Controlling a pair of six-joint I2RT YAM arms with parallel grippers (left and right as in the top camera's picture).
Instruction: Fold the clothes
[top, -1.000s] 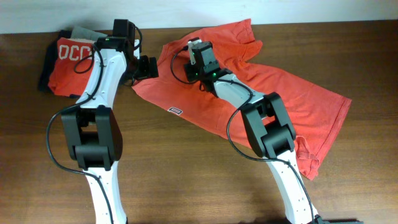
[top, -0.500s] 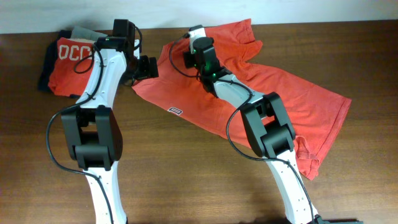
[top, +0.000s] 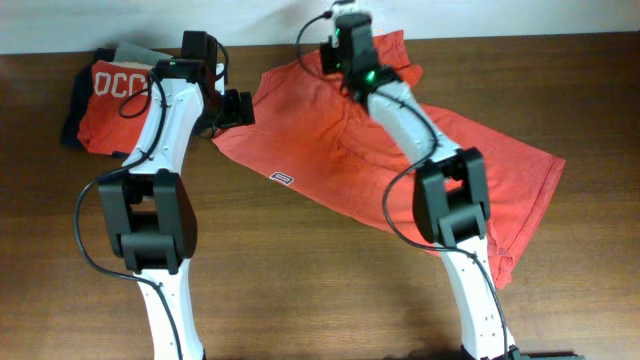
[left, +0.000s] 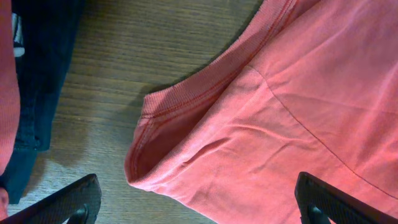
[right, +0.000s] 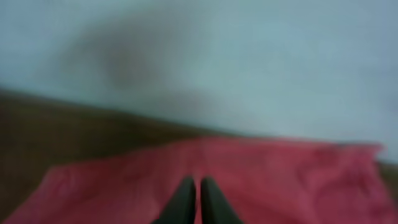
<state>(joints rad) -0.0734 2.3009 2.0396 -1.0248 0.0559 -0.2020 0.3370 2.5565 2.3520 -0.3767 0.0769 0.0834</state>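
Observation:
The clothes (top: 440, 140), a coral-red T-shirt, lie spread across the brown table, with a small hem label (top: 282, 178) near the front left edge. My left gripper (top: 238, 108) hangs open at the shirt's left corner. In the left wrist view its wide-apart fingers (left: 74, 200) flank a hemmed, folded-over edge of the shirt (left: 298, 112). My right gripper (top: 345, 30) is raised over the shirt's back edge, near the wall. The blurred right wrist view shows its fingertips (right: 198, 186) almost touching above the red cloth (right: 280, 180), with nothing visibly held.
A folded pile (top: 105, 95), red with white letters on a dark garment (left: 43, 81), sits at the back left beside the left arm. A white wall (right: 249, 62) runs along the table's back edge. Bare wood (top: 300, 280) lies in front of the shirt.
The right arm has swung up and back from the shirt's upper middle toward the wall. The left arm and its open gripper have not moved. The shirt lies much as before.

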